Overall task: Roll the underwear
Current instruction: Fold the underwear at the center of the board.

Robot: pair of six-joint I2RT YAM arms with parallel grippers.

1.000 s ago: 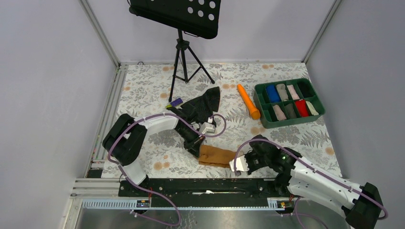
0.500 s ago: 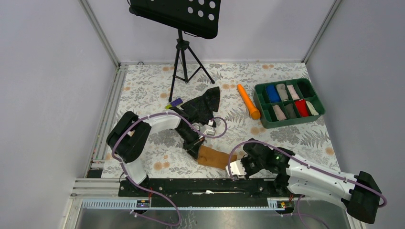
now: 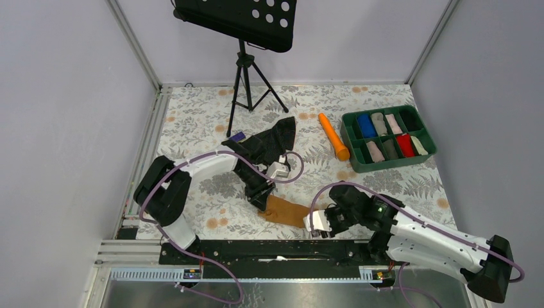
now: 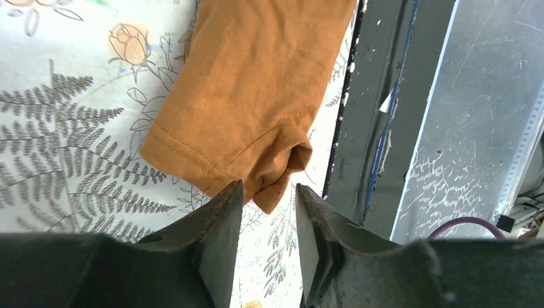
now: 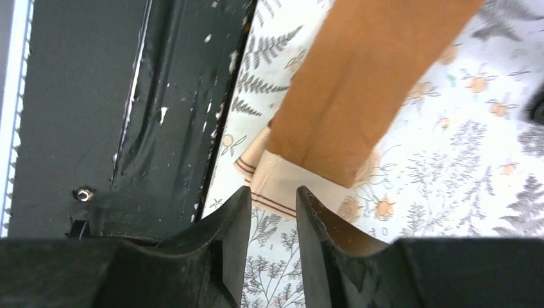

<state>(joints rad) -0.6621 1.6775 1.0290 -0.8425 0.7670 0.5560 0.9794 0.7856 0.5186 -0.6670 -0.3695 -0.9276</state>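
Observation:
The caramel-brown underwear [image 3: 285, 210] lies folded flat on the floral table near the front edge. In the left wrist view the underwear [image 4: 250, 96] has a bunched hemmed corner reaching just between my fingertips. My left gripper [image 3: 260, 201] [image 4: 268, 205] is open at its left end, not clamped on the cloth. In the right wrist view the pale beige waistband [image 5: 282, 186] with brown stripes lies just beyond my fingertips. My right gripper [image 3: 317, 224] [image 5: 272, 200] is open with a narrow gap at the underwear's right end.
A black garment [image 3: 272, 144] lies behind the left arm, with a small purple object [image 3: 236, 136] beside it. An orange cylinder [image 3: 333, 136] and a green tray [image 3: 351, 142] of rolled garments lie at the back right. A tripod stand [image 3: 247, 77] stands behind. The black front rail [image 3: 282, 247] runs close to the underwear.
My right gripper has risen slightly and stayed near the waistband end. My left arm has shifted its elbow and kept its gripper at the underwear's left end. The underwear has barely moved.

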